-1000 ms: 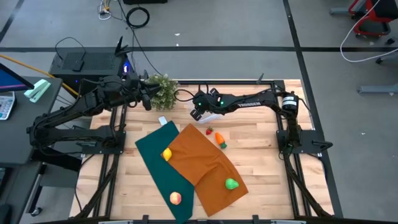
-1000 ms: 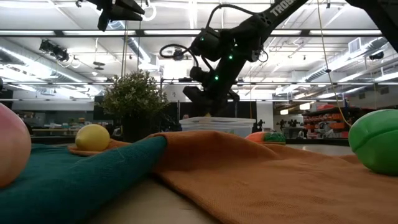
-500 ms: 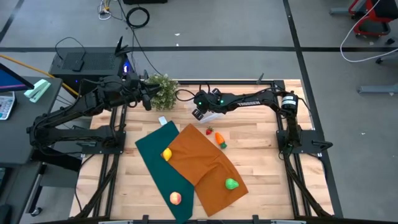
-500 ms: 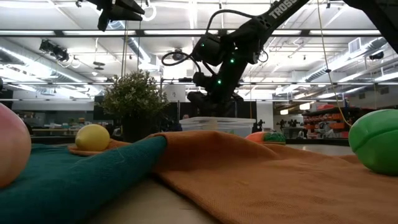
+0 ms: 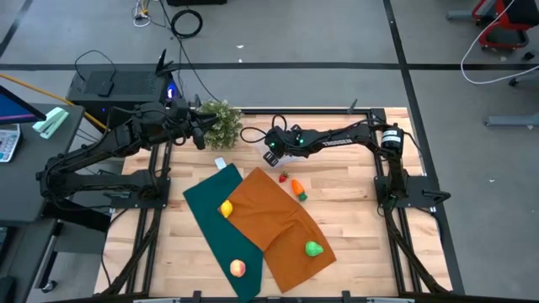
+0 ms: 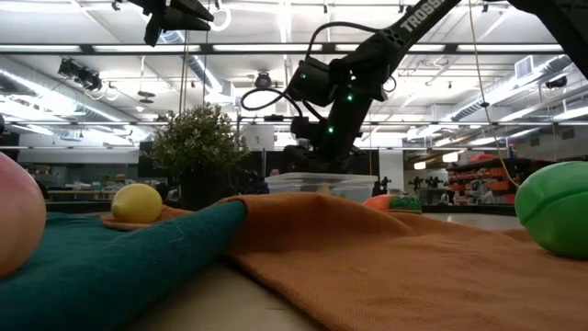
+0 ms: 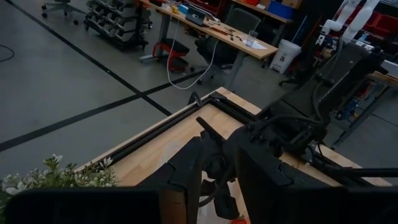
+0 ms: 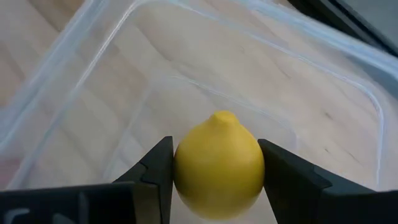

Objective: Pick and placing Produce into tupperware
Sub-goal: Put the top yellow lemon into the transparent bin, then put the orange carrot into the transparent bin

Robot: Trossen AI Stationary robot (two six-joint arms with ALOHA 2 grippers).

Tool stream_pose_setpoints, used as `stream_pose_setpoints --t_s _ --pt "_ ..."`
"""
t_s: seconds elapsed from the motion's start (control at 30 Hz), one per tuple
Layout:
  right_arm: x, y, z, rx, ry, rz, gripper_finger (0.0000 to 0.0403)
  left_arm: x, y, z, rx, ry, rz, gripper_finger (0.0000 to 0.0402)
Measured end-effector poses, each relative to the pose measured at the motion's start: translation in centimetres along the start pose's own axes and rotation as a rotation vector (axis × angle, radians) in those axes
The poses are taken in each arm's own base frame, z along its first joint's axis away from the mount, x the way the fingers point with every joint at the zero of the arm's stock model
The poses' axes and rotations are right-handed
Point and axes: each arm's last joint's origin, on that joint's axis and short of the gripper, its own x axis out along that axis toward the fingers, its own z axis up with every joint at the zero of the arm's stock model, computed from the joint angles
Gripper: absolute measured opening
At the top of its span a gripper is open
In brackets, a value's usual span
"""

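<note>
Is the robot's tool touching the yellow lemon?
Touching. The right wrist view shows the right tool with both fingers pressed against the lemon.

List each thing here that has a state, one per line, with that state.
Right hand: shut on the lemon, over the tupperware.
Lemon: held, not yet released.
Tupperware: open, no lid, nothing resting inside.
Left hand: idle by the potted plant.
Orange cloth: rumpled, overlapping the green cloth.

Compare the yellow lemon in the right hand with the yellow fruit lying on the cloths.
The lemon is clamped between the right hand's fingers above the clear tupperware; the yellow fruit lies free where the green cloth meets the orange cloth. The lemon shows a pointed tip; the yellow fruit looks round in the low view. Both are plain yellow.
</note>
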Motion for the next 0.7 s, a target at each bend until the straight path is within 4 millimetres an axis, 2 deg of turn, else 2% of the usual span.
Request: stream_pose_setpoints --t_s 0.13,0.43,0.7 --pt "0.09 -0.18 0.05 0.025 0.007 0.011 0.0159 0.00 0.00 0.00 0.000 0.000 0.000 0.0103" --pt "0.08 -0.19 -0.07 0.064 0.024 0.021 0.0206 0.00 0.01 0.00 0.000 0.000 0.000 0.0103" --pt "-0.03 -0.19 0.07 0.063 0.026 0.020 0.0209 0.00 0.00 0.00 0.000 0.000 0.000 0.0103"
